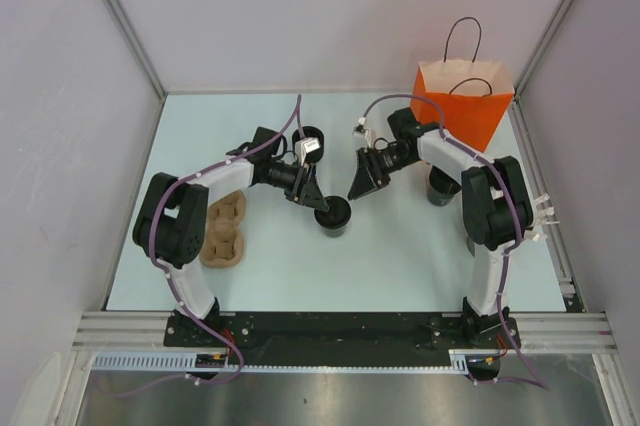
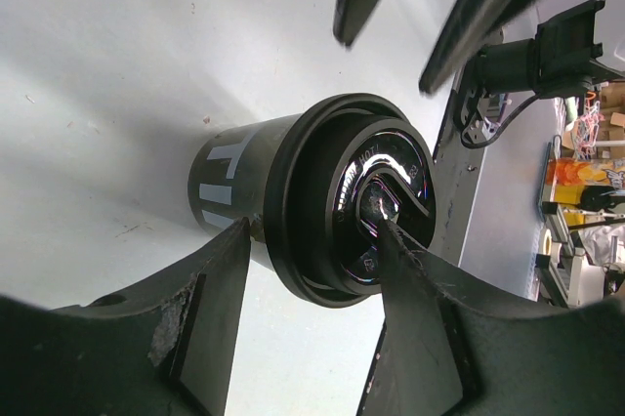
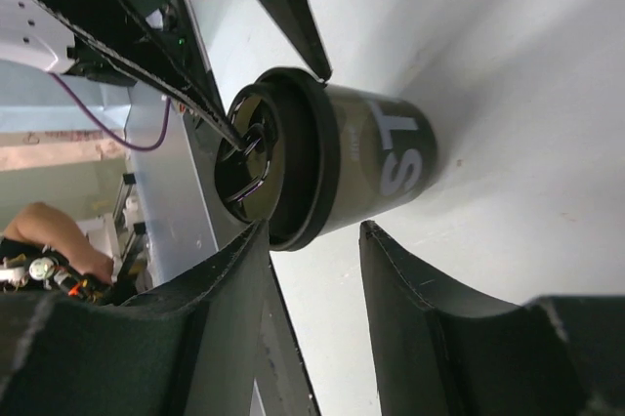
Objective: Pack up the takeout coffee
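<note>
A black takeout cup with a round black lid [image 1: 333, 214] stands upright on the pale table between my two grippers. In the left wrist view the cup [image 2: 322, 196] is held by my left gripper [image 2: 314, 230], which is closed on it, one fingertip [image 2: 234, 240] beside the cup wall and the other in front of the lid. In the right wrist view the cup [image 3: 332, 167] stands just past my open right gripper [image 3: 314, 232]. From above, the left gripper [image 1: 318, 201] is at the cup's upper left and the right gripper [image 1: 358, 186] at its upper right.
A brown pulp cup tray [image 1: 225, 229] lies at the left by the left arm. An orange paper bag [image 1: 463, 104] stands open at the back right. A second black cup [image 1: 308, 135] stands behind the left wrist. A dark container [image 1: 440, 190] is partly hidden under the right arm.
</note>
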You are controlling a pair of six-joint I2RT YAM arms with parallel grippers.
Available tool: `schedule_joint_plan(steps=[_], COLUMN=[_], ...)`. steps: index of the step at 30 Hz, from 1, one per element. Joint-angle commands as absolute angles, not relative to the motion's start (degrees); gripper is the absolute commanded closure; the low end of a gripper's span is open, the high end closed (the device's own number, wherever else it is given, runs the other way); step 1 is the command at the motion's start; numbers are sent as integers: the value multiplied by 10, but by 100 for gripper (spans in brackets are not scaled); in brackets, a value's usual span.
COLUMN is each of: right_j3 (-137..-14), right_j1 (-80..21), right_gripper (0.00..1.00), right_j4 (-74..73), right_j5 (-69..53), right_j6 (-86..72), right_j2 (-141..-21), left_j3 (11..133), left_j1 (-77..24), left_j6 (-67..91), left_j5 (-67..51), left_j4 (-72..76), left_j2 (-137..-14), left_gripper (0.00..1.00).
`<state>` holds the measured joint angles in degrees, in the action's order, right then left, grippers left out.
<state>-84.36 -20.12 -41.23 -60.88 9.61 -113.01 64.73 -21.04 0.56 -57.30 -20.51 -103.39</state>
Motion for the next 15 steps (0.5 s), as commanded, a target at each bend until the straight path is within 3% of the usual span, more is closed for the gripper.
schedule_joint_plan(steps=[1, 15], right_j3=[-839, -838], right_j1=[-214, -219], right_gripper=[53, 55], right_j4=[-440, -485], right_j5=[-628, -621], right_j6=[127, 164], right_j2=[-1119, -1120], left_j3=[644, 647], left_j1=[-213, -215], left_j6=[-31, -26], left_j5=[-497, -499], left_j4=[-221, -217], left_j2=[-1039, -1044], left_gripper=[42, 42])
